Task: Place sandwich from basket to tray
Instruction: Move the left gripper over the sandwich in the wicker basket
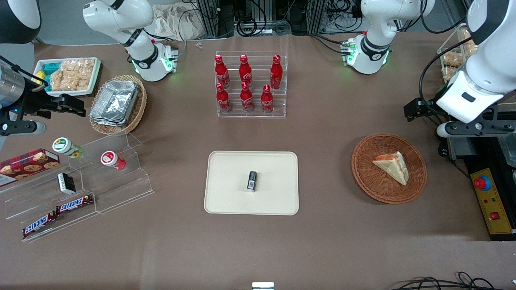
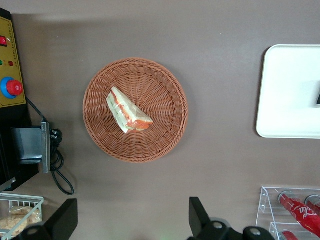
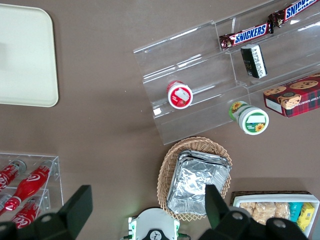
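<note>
Evidently the reach had not yet begun: the sandwich lay in the basket at the right of the front frame.
The gripper hung high above the surface, roughly over the basket, fingers spread wide and empty. Next it would need to descend over the wedge and close. The tray, centre frame, carried a small dark packet; a bottle rack stood above it on the brown surface.
</note>
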Robot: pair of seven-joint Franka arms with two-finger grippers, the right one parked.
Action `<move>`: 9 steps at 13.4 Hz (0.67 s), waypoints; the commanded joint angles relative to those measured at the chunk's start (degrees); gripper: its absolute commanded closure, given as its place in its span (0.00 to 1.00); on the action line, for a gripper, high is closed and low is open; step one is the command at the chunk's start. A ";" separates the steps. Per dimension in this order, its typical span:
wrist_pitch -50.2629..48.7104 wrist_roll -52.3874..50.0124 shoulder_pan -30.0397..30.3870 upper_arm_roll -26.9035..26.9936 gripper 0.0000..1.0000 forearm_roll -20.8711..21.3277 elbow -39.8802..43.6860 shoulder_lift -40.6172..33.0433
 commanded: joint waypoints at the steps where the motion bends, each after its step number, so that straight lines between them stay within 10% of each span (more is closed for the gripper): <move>1: -2.83 0.08 0.33 0.11 0.00 0.54 1.52 0.35; 9: 4.94 -18.27 1.91 0.99 0.00 0.54 -9.51 3.17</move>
